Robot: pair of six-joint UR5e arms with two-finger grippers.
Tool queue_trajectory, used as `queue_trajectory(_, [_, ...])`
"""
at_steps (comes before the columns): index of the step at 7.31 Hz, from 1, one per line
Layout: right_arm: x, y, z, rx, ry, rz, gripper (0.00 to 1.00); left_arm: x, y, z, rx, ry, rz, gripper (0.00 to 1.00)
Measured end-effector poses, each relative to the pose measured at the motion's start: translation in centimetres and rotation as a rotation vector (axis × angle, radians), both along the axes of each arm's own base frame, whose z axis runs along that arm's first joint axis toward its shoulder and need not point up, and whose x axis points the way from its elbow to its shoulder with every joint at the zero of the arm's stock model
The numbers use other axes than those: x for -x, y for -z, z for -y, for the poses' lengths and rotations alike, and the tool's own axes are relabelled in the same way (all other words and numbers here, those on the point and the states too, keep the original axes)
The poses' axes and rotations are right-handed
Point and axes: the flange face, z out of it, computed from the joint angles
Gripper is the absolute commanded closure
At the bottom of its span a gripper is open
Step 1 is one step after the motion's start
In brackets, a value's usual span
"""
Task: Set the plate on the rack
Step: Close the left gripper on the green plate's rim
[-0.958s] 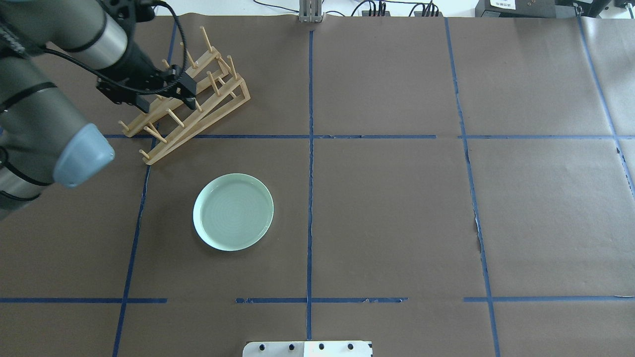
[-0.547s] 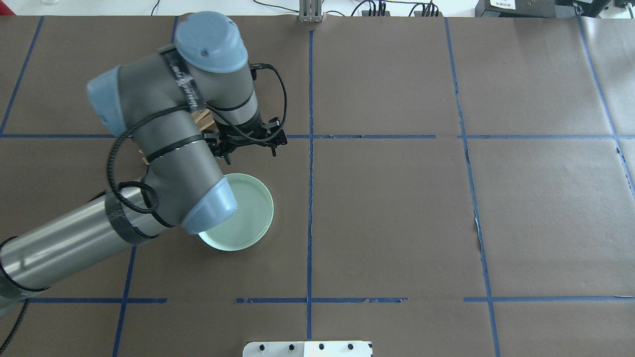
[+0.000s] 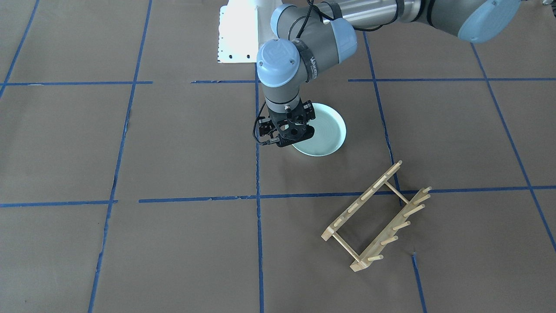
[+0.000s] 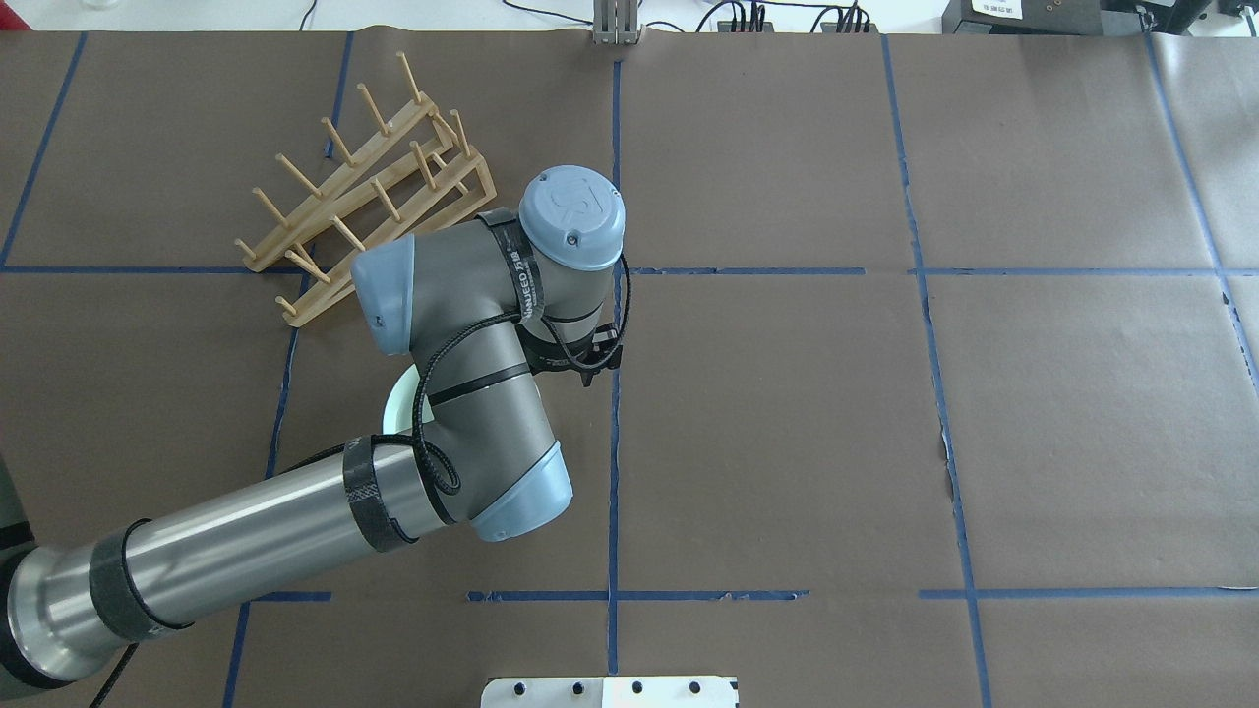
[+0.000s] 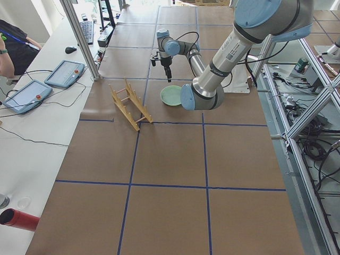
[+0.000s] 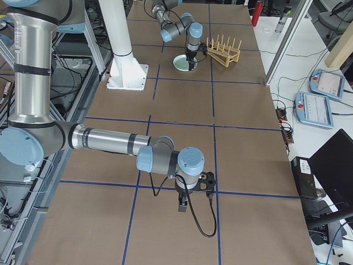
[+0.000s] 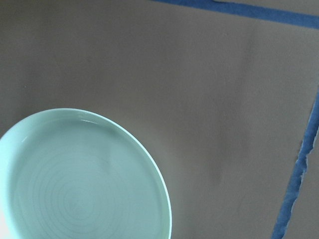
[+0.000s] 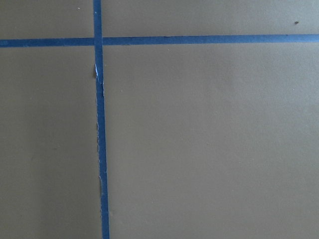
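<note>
Plate [image 3: 328,130] lies flat on the brown-papered worktop [image 3: 173,152], rim up. It is apart from the rack [image 3: 375,217], which stands nearer the operators' side.

Writing: UR mark on the blue wrist cap [image 4: 572,205]. The lettering on the black wrist band is too small to read.

Left arm is bent over the plate with its wrist vertical. The left hand [image 3: 284,135] points straight down over the plate's rim; I cannot tell whether its fingers are spread.

Right hand [image 6: 185,204] points down above a tape line, well apart from the plate. Fingers: cannot tell.
</note>
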Motion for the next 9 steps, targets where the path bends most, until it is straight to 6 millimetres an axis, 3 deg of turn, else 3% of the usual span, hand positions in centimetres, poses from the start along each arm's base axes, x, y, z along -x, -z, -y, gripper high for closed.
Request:
queue_trajectory(1, [0.0, 0.0, 0.0, 0.000, 0.000, 0.000, 0.00, -0.5, -0.7, -0.3, -0.005, -0.004, 0.009, 0.21])
queue_trajectory(4, [0.0, 0.0, 0.0, 0.000, -0.001, 0.000, 0.00, -1.2, -3.5, -0.6, -0.009, -0.013, 0.021, 0.21])
queue_trajectory(6, [0.0, 0.0, 0.0, 0.000, 0.000, 0.000, 0.00, -1.4, -3.7, -0.8, -0.010, -0.017, 0.022, 0.39])
queue_trajectory(8, [0.0, 0.0, 0.0, 0.000, 0.000, 0.000, 0.00, -1.6, -4.0, -0.8, -0.009, -0.020, 0.026, 0.40])
queue_trajectory(9, [0.0, 0.0, 0.0, 0.000, 0.000, 0.000, 0.00, -1.6, -4.0, -0.8, -0.008, -0.021, 0.027, 0.50])
